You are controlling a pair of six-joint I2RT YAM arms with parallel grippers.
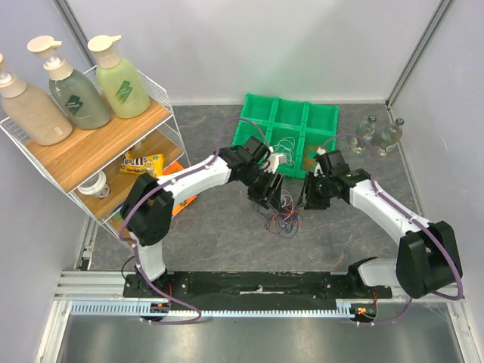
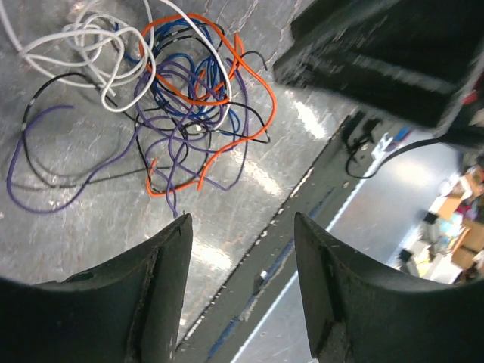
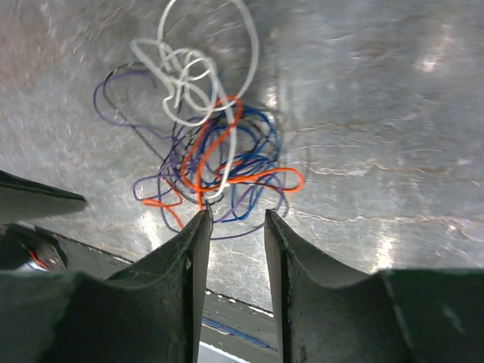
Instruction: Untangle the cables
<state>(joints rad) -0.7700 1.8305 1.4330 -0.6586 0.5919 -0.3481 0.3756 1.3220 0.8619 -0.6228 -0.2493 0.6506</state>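
Left end effector [image 2: 242, 219] gapes empty, right end effector [image 3: 236, 215] narrower, also empty; cables [image 2: 198, 100] just beyond both. Pinching several at once could tighten them.

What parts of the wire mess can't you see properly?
- Top view: the cables are too small to trace and sit partly behind the left end effector.
- Left wrist view: the white cable runs off the top edge.
- Right wrist view: the tangle's near edge hides behind the right end effector.

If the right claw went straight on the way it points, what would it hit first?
Most likely the tangled cables just ahead of the right claw, though depth is hard to judge.
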